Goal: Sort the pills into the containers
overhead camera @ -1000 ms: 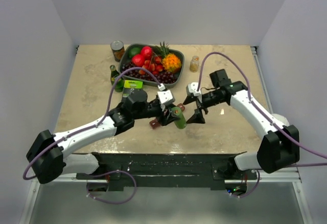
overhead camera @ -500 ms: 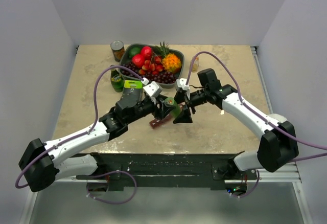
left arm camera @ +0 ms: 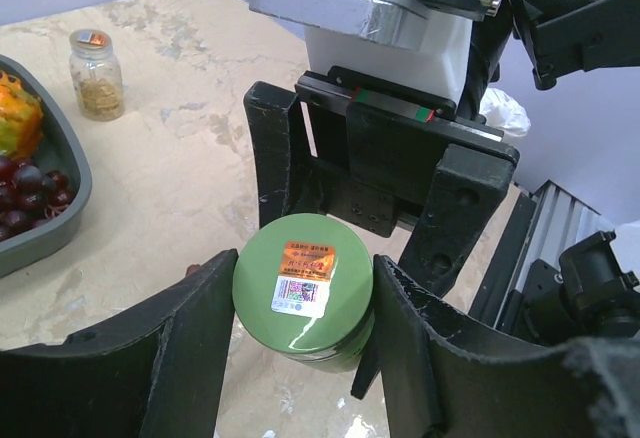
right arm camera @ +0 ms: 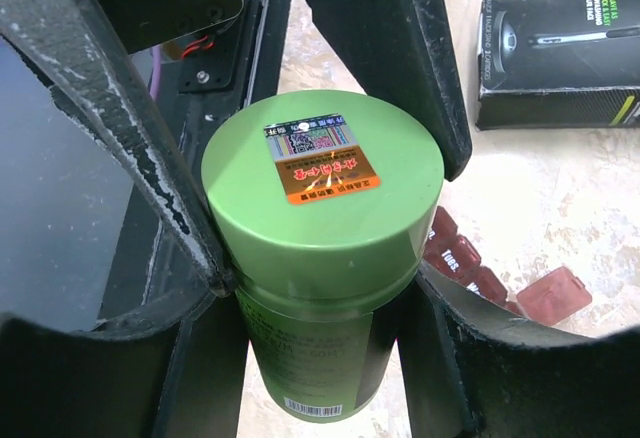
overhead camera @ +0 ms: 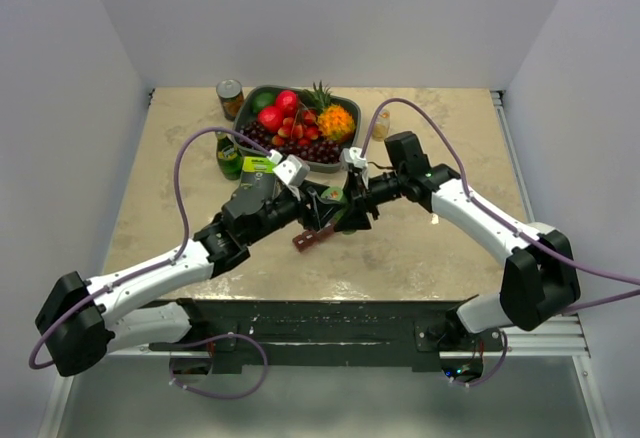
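Organiser (right arm camera: 470, 258) part hid by green bottle (right arm camera: 322, 198) | box (right arm camera: 560, 53) nr | tray (left arm camera: 60, 213) far

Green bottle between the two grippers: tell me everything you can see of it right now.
The green bottle is a round, plastic-looking jar. Its glossy light-green cap is on and carries a small sticker with a code pattern and an orange band. The darker green body has fine print and a barcode low down. The left gripper clamps its sides. The right gripper brackets it too, but whether its fingers press is unclear. The bottle appears held in the air, above the maroon containers.
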`<action>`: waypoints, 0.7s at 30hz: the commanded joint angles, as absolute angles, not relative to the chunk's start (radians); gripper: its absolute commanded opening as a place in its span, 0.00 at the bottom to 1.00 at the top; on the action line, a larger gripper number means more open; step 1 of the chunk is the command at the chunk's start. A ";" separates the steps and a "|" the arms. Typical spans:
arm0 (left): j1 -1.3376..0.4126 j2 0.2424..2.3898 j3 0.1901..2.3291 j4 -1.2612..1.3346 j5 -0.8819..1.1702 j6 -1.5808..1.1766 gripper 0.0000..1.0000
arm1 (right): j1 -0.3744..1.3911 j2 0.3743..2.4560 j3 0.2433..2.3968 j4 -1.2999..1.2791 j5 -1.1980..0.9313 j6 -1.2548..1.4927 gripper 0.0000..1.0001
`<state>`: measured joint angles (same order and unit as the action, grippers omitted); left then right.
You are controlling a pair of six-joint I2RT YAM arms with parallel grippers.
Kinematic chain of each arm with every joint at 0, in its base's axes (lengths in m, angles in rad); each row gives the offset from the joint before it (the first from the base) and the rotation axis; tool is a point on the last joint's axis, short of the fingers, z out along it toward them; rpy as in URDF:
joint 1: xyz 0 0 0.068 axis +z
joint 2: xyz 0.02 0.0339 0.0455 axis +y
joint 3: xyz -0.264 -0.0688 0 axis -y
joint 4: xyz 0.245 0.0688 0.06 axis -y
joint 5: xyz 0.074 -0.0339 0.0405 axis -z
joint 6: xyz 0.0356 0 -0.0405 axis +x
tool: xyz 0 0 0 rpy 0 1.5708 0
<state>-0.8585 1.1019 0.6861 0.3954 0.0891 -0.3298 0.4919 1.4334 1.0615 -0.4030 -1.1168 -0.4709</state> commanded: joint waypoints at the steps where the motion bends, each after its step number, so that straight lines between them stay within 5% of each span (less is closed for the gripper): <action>1: -0.821 1.046 0.663 0.525 0.162 -0.312 0.00 | 0.497 1.416 1.092 -0.423 -1.111 -0.454 0.04; 4: -0.746 1.003 0.663 0.471 0.399 -0.224 0.32 | 0.497 1.419 1.143 -0.570 -1.060 -0.601 0.03; 5: -0.717 0.991 0.682 0.431 0.443 -0.131 0.57 | 0.499 1.420 1.166 -0.603 -1.046 -0.677 0.02; 8: -0.710 0.940 0.725 0.223 0.537 0.088 0.77 | 0.497 1.422 1.193 -0.712 -1.006 -0.809 0.01; 11: -0.712 0.905 0.727 0.117 0.598 0.351 0.80 | 0.506 1.425 1.212 -0.791 -0.994 -0.902 0.01; 21: -0.710 1.075 0.851 0.065 0.745 0.489 0.81 | 0.537 1.430 1.233 -0.871 -0.969 -0.986 0.01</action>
<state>-0.7139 1.0180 0.7773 0.1005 0.6388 0.3809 0.5278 1.4349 1.1847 -0.8291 -0.9585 -0.9226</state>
